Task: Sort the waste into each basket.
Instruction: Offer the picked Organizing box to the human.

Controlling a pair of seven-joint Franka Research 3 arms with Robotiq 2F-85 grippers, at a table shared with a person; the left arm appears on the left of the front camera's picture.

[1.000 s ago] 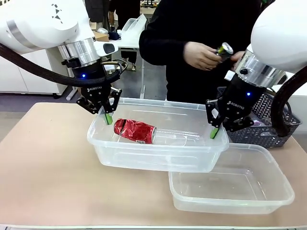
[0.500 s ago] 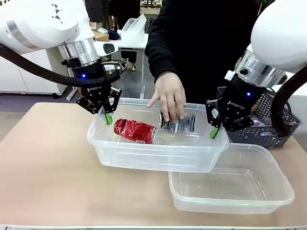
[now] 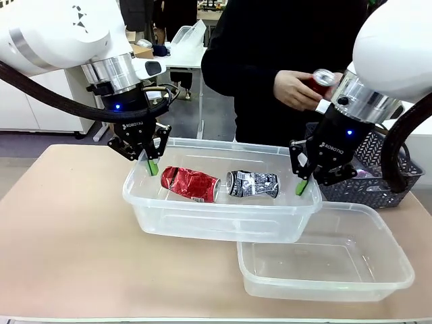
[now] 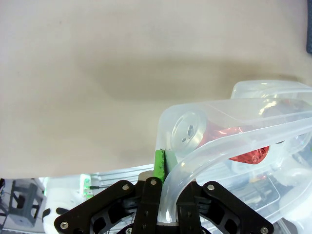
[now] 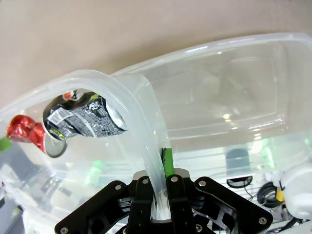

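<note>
Both my grippers hold one clear basket (image 3: 202, 208) up off the table. My left gripper (image 3: 151, 165) is shut on its left rim, and my right gripper (image 3: 302, 185) is shut on its right rim. Inside lie a crushed red can (image 3: 190, 183) and a black-and-silver can (image 3: 252, 184), side by side. The left wrist view shows my left gripper (image 4: 162, 163) pinching the rim (image 4: 234, 141), with the red can (image 4: 248, 153) behind the wall. In the right wrist view my right gripper (image 5: 163, 161) clamps the rim (image 5: 122, 97) near the black-and-silver can (image 5: 83, 114). The person's hand (image 3: 293, 89) holds another red can (image 3: 322, 81) above.
A second clear basket (image 3: 317, 291) sits on the table at front right, partly under the held one, with nothing in it. A dark grey lattice basket (image 3: 378, 185) stands behind my right gripper. The person stands across the table. Bare tabletop (image 3: 67, 236) lies to the left.
The person's hand laid the black-and-silver can in the held basket beside the red can, then pulled back and now holds a red can. Neither arm has moved.
</note>
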